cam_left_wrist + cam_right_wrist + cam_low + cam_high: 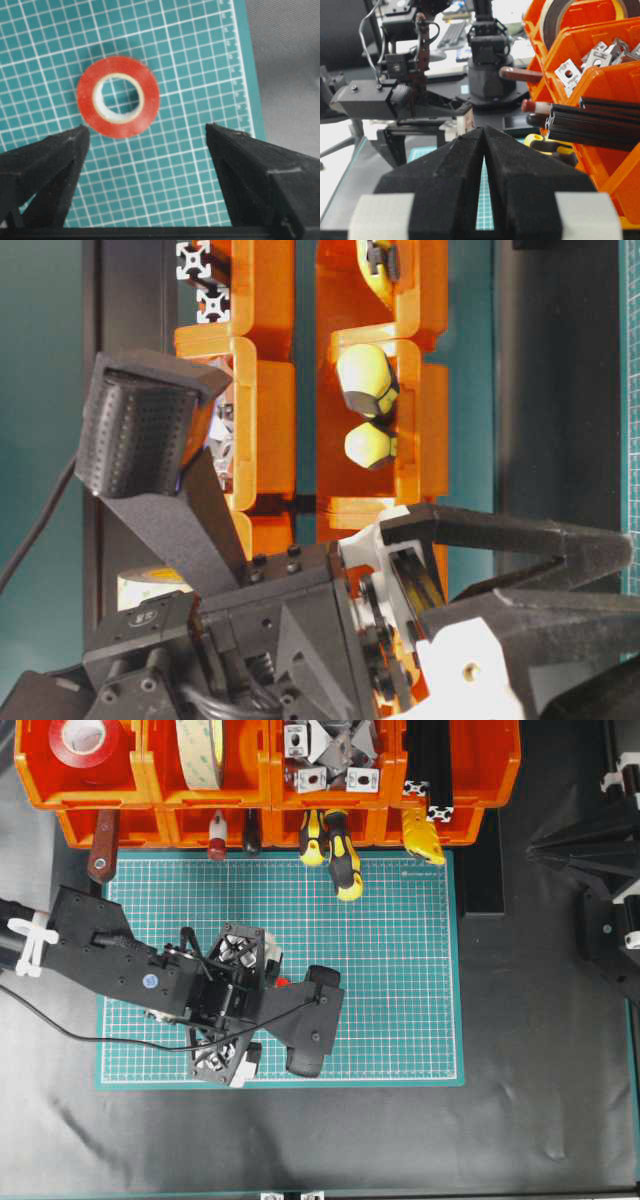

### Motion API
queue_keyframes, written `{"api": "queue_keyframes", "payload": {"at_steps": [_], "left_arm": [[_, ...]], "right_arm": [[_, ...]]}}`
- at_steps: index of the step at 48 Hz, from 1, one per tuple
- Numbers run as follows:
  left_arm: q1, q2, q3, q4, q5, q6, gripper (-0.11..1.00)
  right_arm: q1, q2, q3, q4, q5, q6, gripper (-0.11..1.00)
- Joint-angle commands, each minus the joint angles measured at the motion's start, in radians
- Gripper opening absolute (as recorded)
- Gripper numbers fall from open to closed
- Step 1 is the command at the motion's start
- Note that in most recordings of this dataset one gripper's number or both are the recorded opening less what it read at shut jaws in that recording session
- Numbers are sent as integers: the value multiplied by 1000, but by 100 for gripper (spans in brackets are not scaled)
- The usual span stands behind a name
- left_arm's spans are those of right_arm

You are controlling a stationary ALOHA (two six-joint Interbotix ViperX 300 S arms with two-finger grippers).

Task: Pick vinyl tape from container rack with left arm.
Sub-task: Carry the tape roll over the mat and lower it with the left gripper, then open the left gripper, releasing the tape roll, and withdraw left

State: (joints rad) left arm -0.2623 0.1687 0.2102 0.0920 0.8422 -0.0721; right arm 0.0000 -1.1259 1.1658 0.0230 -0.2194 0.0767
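A red vinyl tape (118,96) with a white core lies flat on the green mat, just ahead of my left gripper (146,127). Its black fingers stand wide apart, and the roll touches neither. From overhead only a red sliver of the tape (283,982) shows beneath the left gripper (322,1020), low over the mat's middle. The orange container rack (265,795) runs along the back; another red roll (85,740) sits in its top-left bin. The right gripper (484,129) is shut and empty, parked at the right (535,845).
The rack also holds a cream tape roll (200,750), metal brackets (330,755), black extrusions (430,770), yellow-black screwdrivers (340,855) and a brown handle (102,855) jutting over the cutting mat (400,970). A black cable (100,1038) trails from the left arm.
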Motion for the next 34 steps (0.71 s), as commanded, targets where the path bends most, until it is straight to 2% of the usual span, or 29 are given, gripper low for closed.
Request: {"api": "queue_keyframes", "payload": {"at_steps": [1,19,34], "left_arm": [[3,-29,-17,3,0,-2,90],[6,-60,-15,0,-11,-26,90],[-2,-262,78,0,-48,-51,90]], "right_arm": [[2,6,-32,0,0,2,0],[2,6,-32,2,0,2,0],[2,6,-32,0,0,2,0]]}}
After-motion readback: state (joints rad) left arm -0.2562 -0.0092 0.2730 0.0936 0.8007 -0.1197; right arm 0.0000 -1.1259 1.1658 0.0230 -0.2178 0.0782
